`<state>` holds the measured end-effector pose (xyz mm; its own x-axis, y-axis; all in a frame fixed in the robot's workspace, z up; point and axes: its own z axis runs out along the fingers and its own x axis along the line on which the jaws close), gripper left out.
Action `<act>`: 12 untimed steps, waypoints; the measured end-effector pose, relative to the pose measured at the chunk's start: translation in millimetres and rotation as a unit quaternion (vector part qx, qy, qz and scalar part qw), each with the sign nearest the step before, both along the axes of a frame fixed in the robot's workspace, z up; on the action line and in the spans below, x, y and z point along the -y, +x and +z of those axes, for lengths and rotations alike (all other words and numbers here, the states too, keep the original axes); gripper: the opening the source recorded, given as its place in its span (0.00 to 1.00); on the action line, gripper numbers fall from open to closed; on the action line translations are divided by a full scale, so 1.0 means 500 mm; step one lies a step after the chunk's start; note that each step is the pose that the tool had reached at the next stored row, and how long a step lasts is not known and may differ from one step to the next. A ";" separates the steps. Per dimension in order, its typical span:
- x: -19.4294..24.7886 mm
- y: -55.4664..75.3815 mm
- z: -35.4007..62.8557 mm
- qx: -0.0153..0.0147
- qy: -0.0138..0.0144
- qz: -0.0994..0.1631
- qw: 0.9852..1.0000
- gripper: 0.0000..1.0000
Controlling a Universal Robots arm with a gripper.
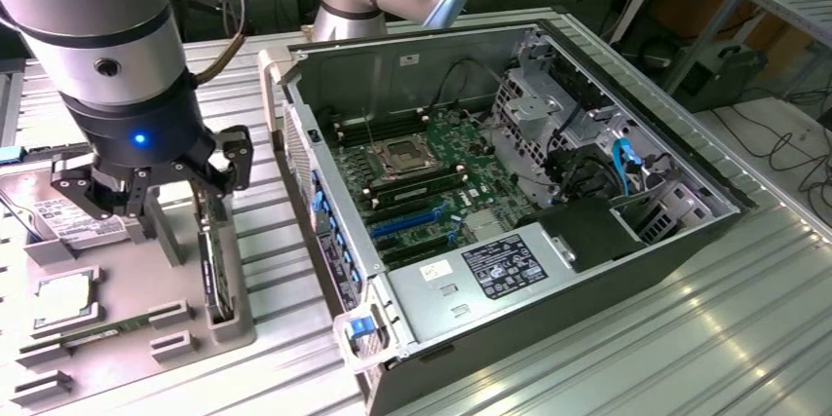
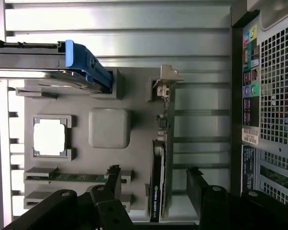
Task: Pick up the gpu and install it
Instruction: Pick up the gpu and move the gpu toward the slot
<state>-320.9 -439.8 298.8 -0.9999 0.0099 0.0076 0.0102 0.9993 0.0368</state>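
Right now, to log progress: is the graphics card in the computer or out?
Out: the graphics card stands on edge in the grey holder beside the computer case.

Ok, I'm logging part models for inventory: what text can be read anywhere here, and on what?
"NVIDIA QUADRO", as best it reads: along the edge of the gpu; the characters after it are unclear.
Power supply label: print too small to read.
Hard drive label: too small to read.
Case sticker on the rear panel: too small to read.
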 end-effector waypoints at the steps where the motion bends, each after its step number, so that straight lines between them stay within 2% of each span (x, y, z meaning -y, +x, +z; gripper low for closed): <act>1: 0.0003 0.000 -0.005 0.000 0.000 0.000 1.000 0.66; 12: 0.0022 0.000 -0.021 0.000 0.000 0.000 1.000 0.66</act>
